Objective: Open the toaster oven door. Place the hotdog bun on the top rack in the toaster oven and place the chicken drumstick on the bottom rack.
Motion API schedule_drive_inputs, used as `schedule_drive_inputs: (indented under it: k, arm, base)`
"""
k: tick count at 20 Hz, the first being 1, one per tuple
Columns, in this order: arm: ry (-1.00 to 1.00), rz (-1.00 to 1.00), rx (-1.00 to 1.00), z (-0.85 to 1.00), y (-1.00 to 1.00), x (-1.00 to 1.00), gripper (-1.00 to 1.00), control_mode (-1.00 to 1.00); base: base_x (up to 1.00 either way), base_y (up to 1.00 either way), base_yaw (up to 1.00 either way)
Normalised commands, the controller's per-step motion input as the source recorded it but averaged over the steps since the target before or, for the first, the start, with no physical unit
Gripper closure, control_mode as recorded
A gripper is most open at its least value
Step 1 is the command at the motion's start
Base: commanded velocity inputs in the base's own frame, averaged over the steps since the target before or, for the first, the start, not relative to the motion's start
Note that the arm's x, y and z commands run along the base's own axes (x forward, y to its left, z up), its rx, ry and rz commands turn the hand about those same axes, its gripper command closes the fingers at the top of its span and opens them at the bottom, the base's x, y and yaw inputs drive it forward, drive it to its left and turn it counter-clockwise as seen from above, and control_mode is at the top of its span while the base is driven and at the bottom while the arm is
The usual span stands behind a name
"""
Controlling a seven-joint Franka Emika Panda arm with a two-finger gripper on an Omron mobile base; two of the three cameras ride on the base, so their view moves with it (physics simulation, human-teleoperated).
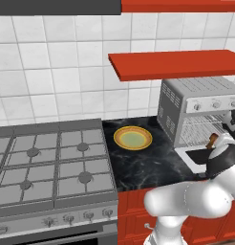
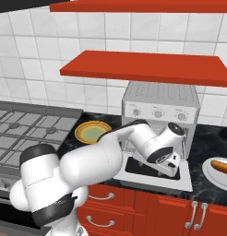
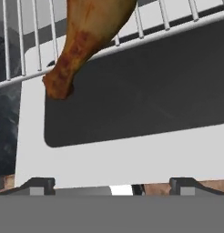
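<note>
The toaster oven [image 1: 196, 103] [image 2: 159, 108] stands on the black counter with its door [image 1: 198, 155] [image 2: 157, 174] [image 3: 132, 104] folded down flat. The chicken drumstick [image 3: 86, 41] [image 1: 212, 140] lies on the bottom rack [image 3: 177, 20], its thin end poking past the rack's front edge over the door glass. My gripper [image 3: 113, 184] hovers above the folded-down door, open, with nothing between its fingertips [image 3: 38, 184]. My hand [image 2: 168, 152] is right at the oven mouth. The hotdog bun [image 2: 221, 166] rests on a white plate [image 2: 210, 176] to the oven's right.
A yellow plate [image 1: 133, 138] [image 2: 92, 131] sits on the counter left of the oven. The gas stove [image 1: 48, 162] lies further left. A red shelf [image 1: 176, 64] [image 2: 147, 68] hangs low above the oven. Red cabinet drawers [image 2: 134, 207] run below the counter.
</note>
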Motion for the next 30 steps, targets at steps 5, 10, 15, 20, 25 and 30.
schedule_drive_inputs:
  k: [5,10,15,20,25,30]
  arm:
    - [-0.01,0.07,0.00,-0.01,0.00,0.04,-1.00,-1.00]
    - [-0.02,0.04,0.00,-0.06,0.00,0.05,-1.00,-1.00]
    - [-0.05,0.00,0.00,-0.15,0.04,0.21,-1.00,-1.00]
    - [-0.03,0.00,0.00,-0.17,0.08,0.42,-1.00,-1.00]
    - [-0.01,0.00,0.00,-0.03,0.00,0.39,-1.00,-1.00]
    - [-0.02,0.00,0.00,0.00,-0.02,0.26,-1.00,-1.00]
  base:
    - [0.00,0.00,0.00]
    - [0.00,0.00,0.00]
    - [0.00,0.00,0.00]
    - [0.00,0.00,0.00]
    - [0.00,0.00,0.00]
    - [0.00,0.00,0.00]
